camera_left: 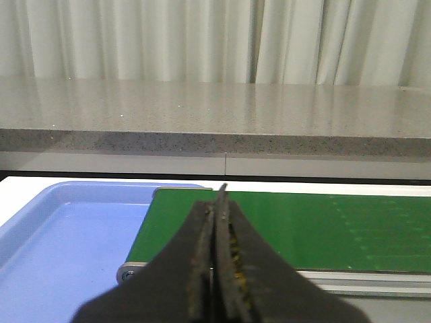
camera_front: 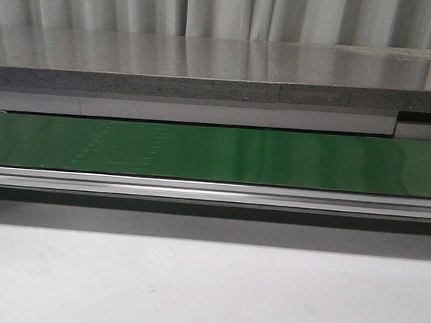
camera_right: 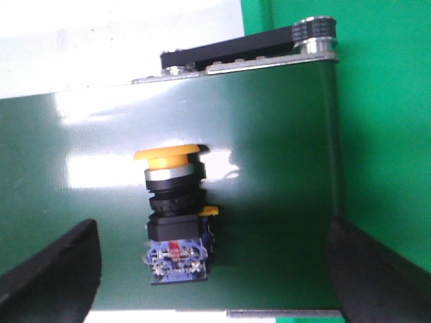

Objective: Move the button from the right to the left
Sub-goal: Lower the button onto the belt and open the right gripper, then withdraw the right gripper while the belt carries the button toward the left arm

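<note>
The button [camera_right: 174,208] shows only in the right wrist view: a yellow cap, a black body and a blue and red terminal block, lying on its side on the green belt [camera_right: 269,168]. My right gripper [camera_right: 212,276] hangs open above it, one dark finger [camera_right: 50,276] on each side, touching nothing. In the left wrist view my left gripper [camera_left: 217,222] is shut and holds nothing, over the end of the green belt [camera_left: 323,229]. Neither gripper nor the button appears in the front view, where only the green belt [camera_front: 216,153] runs across.
A blue tray [camera_left: 60,235] lies beside the belt's end roller [camera_left: 128,272]. A grey stone counter [camera_front: 207,72] and curtains stand behind the conveyor. A black bracket with a metal roller [camera_right: 296,40] marks the belt's other end. White table [camera_front: 192,285] lies in front.
</note>
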Controlling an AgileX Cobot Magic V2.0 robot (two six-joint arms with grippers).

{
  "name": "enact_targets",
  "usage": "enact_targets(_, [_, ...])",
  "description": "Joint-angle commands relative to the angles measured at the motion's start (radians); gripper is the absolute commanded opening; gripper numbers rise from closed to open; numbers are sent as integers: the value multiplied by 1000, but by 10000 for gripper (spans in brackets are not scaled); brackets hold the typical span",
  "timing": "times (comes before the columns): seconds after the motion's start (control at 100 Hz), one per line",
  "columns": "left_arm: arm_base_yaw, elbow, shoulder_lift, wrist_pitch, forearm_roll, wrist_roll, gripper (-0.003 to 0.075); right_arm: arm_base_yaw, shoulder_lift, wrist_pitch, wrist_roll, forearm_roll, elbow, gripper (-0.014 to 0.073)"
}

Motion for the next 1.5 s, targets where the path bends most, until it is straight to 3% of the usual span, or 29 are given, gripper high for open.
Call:
enact_targets(0.0, [-7,44,-31,-77,-11,-7,-20,17,-73,-5,-19,-23,-23,666])
enact_targets(0.1, [-7,44,-31,-77,-11,-7,-20,47,-108,0,-19,-55,-23,659])
enact_targets(0.19, [-7,44,-31,-77,-11,-7,-20,75,-142,10,-18,-90,-21,564])
enact_targets(0.41, [-7,44,-31,-77,-11,-7,-20,128,-224,17,-17,-105,28,53])
enact_targets(0.48, [-7,44,-31,-77,-11,-7,-20,138,-254,9,-17,-107,63,-74])
enact_targets(1.0, [-7,44,-31,-77,-11,-7,-20,148,-613,-220,-27,-108,433,-67])
enact_targets(1.19, [-7,44,-31,-77,-11,-7,-20,148,-724,-241,-103,-52,485,-67])
enact_targets(1.49, [-7,44,-31,-77,-11,-7,-20,148,-873,-326,-85,-54,593,-67])
